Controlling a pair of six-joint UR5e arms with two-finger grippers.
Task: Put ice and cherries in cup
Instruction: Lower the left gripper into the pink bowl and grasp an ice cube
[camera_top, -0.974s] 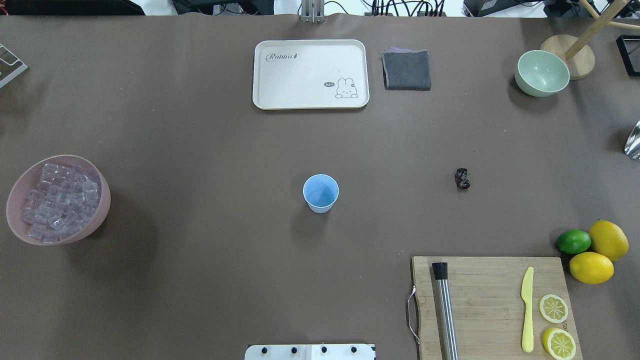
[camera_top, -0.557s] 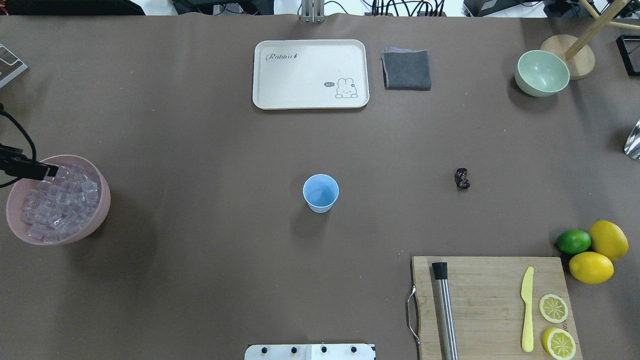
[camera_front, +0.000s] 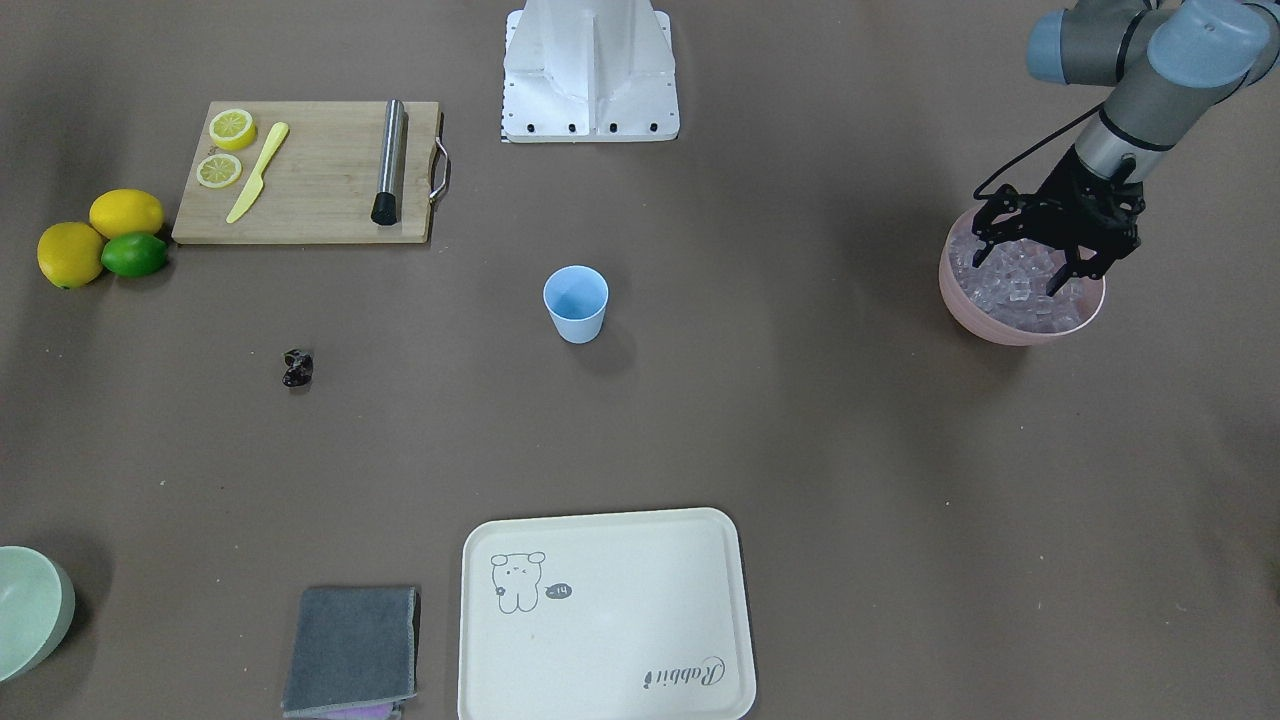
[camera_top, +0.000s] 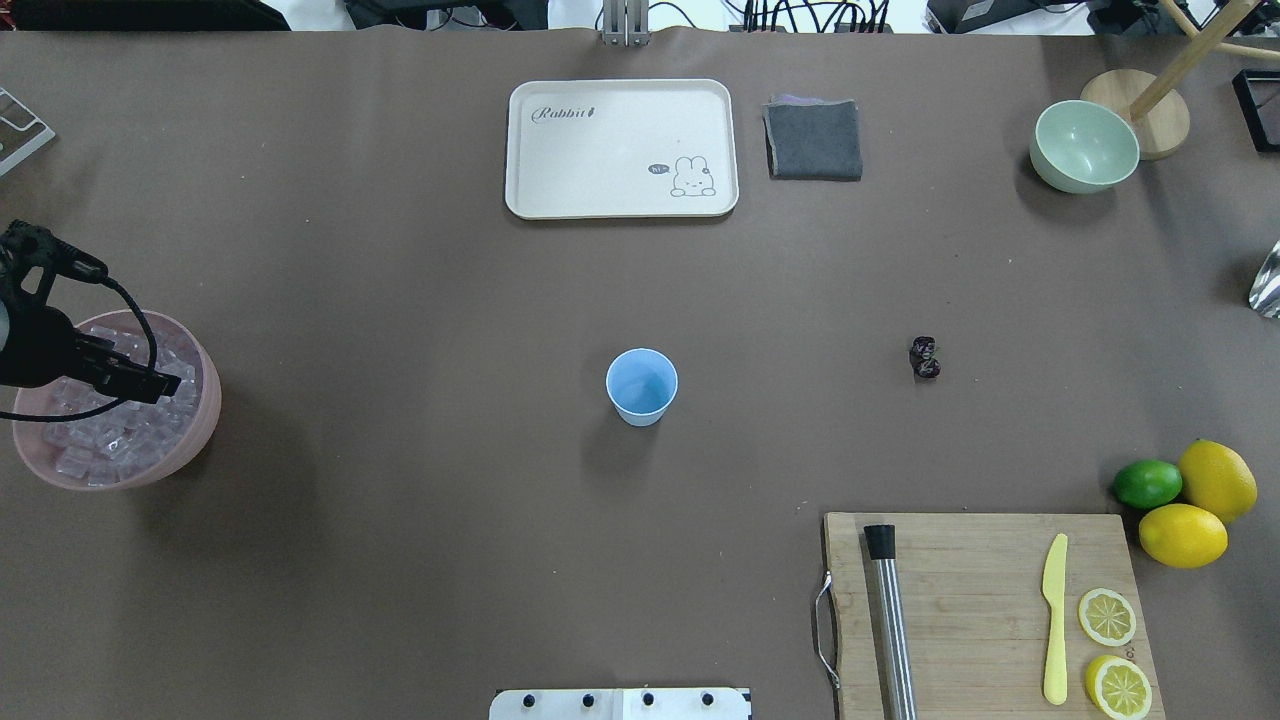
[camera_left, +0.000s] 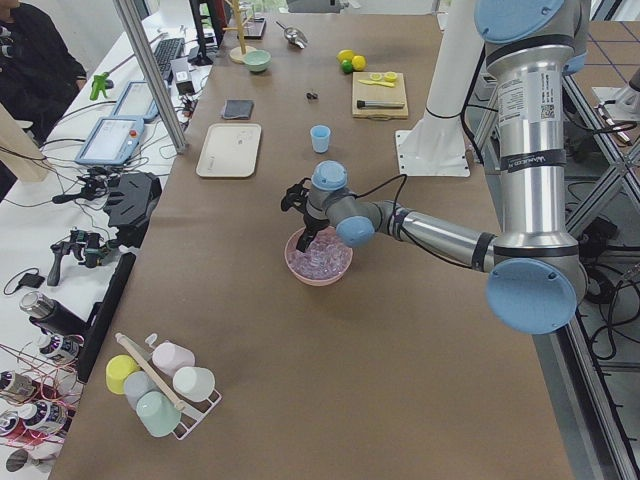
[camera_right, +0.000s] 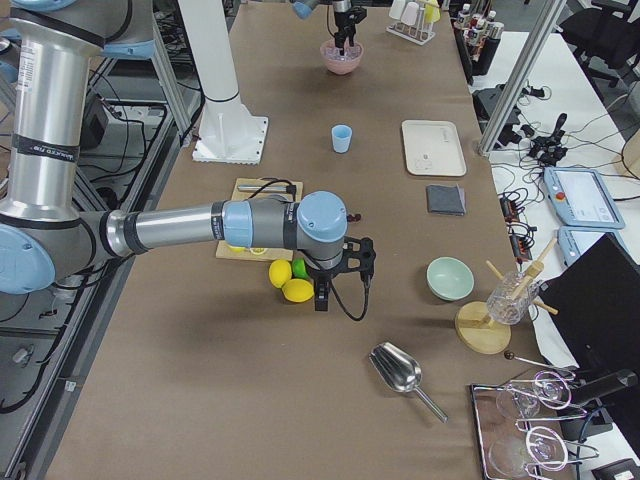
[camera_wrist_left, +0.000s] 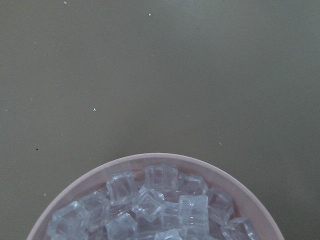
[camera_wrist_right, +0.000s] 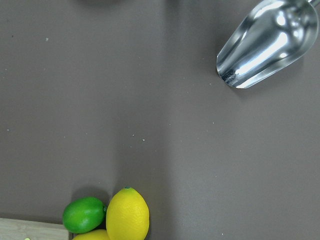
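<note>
Front-facing: the left gripper is hovering, spread, over the ice in the pink bowl; the cup is standing well apart. Left wrist: the ice is looking glassy, hard, likely slippery, best pinched across flat faces. Right side: the right gripper is hanging high; I cannot tell its state

Bright, even light; soft shadows; glare on the scoop; sharp focus

Brown desk; plain light blue cup; pink bowl of clear, glassy ice; dark, purplish-black cherries; cream tray with grey rabbit drawing; yellow lemons; green lime; pale green bowl.
</note>
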